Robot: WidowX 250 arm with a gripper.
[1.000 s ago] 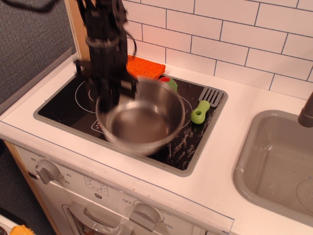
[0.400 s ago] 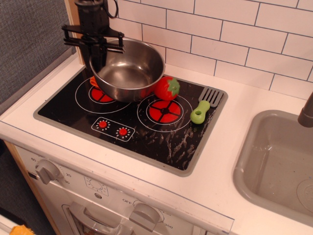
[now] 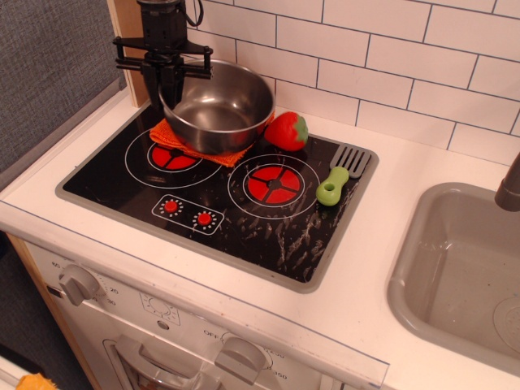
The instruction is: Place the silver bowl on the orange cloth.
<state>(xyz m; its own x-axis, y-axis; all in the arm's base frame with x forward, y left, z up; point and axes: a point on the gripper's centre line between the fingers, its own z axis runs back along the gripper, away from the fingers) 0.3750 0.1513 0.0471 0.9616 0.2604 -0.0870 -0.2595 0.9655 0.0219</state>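
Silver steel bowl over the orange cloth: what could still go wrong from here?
1. The round silver steel bowl looks tilted, with the black gripper at its left rim; released so, it may rock.
2. The folded orange cloth shows mostly at the front-left, so the bowl may overhang it.
3. The red toy strawberry sits close and could get nudged.

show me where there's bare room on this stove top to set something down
Free: the front strip of the cooktop below the small burner marks, and the right burner between strawberry and spatula. Crowded: the back-left, where the silver bowl sits on the orange cloth under the end effector.
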